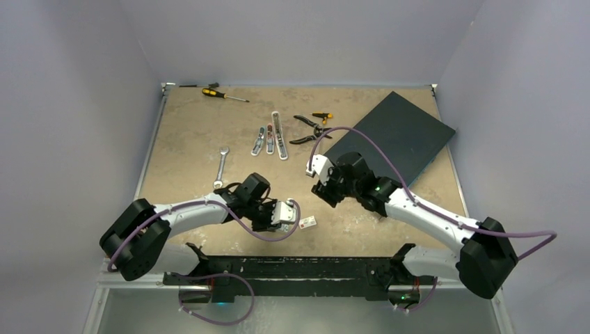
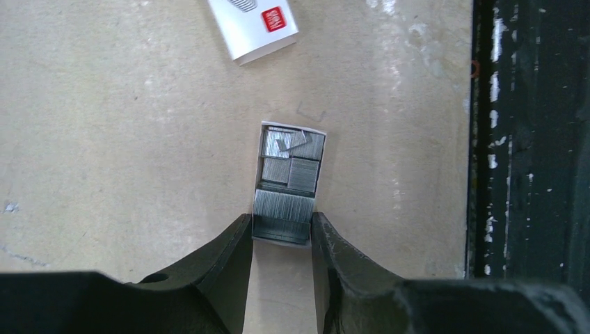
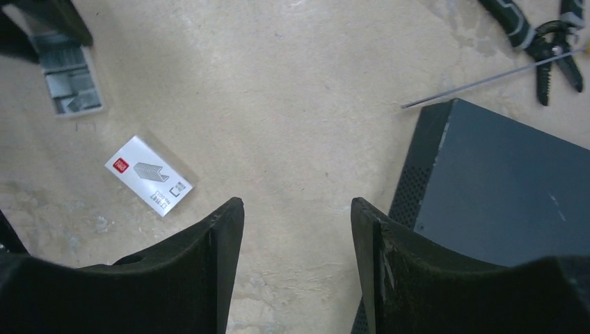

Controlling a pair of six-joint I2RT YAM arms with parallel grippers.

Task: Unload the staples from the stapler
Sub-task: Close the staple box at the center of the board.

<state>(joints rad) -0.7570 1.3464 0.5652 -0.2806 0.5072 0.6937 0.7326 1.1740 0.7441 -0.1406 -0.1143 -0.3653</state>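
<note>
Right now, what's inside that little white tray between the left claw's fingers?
Silvery staples fill the tray: several packed blocks, with a loose bent one on top at the far end. They cover the tray's floor. The left gripper pinches its near end.

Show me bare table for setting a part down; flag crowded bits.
Bare: the left side between screwdriver and wrench; the middle under the open right gripper, bordered by the staple box sleeve and dark panel. Crowded: stapler parts beside pliers; left gripper on the staple tray.
</note>
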